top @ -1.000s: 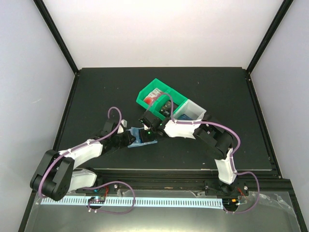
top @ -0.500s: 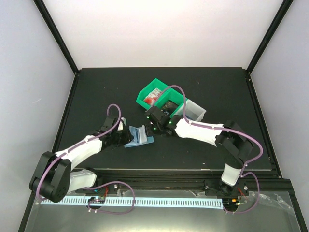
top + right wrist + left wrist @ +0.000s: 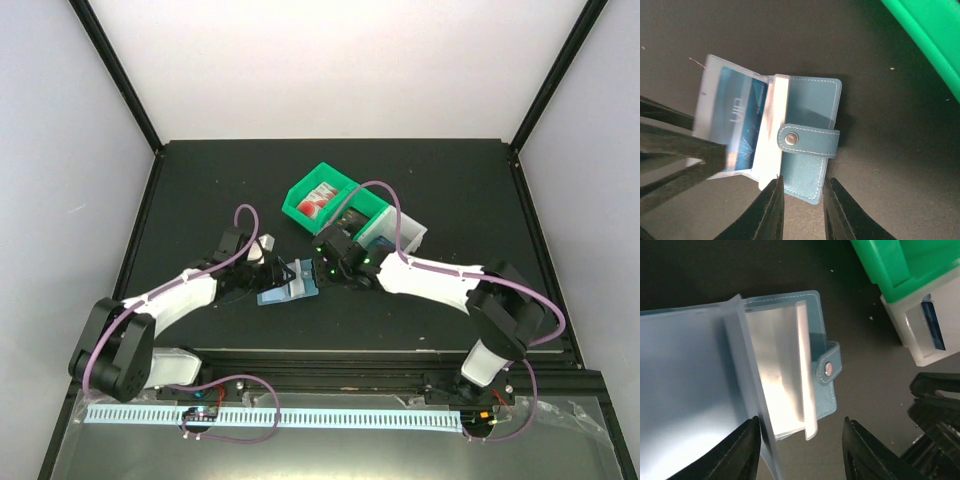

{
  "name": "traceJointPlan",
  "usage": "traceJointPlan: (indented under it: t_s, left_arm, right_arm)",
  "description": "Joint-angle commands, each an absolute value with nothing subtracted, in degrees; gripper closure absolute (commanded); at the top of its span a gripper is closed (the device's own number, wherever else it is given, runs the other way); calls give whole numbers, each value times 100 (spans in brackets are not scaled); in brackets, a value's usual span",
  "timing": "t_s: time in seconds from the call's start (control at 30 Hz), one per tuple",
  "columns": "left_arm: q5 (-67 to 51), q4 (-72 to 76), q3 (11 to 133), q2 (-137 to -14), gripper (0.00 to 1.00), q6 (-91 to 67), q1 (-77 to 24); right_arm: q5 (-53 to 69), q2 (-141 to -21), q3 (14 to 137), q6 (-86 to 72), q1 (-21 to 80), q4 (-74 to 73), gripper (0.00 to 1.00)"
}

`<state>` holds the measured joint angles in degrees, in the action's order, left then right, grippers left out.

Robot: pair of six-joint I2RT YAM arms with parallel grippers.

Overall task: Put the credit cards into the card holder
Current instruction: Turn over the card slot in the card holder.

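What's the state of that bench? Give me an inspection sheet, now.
Surface: black table, matte.
Job's things: card holder lies open, one blue card sleeved; red-and-white cards in green bin; second blue card in white bin.
Clutter: dark items in the green bin's second compartment.
Claws: left claw open at the holder's sleeves; right claw open over its cover.
Cables: purple cables loop along both arms.
Surroundings: white walls, black frame.

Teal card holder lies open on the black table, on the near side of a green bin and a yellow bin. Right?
No: the second one is a white bin, not yellow, beside the green bin, as the top external view shows. The card holder does lie open on the table, nearer than both.
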<state>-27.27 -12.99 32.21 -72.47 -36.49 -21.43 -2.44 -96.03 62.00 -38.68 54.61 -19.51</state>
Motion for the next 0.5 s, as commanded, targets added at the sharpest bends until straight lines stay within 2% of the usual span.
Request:
traceJointPlan:
  t_s: [0.0,0.3,0.47]
  left_arm:
    - [-3377,-771,3347,-7603,53,-3563,-2181]
    - [-3664,-56,3256,-8110,49,-3677,-2330]
    - [-3603,99,3204,-8245,46,-3697,-2373]
  right_arm:
    - [-567,-9205,6066,-4004,5484,-1795,75]
    - [-1166,-8579,5929,-3980,5389,-2141,74]
    - [-1129,-8297,6024,-3241,5121,-2523,71]
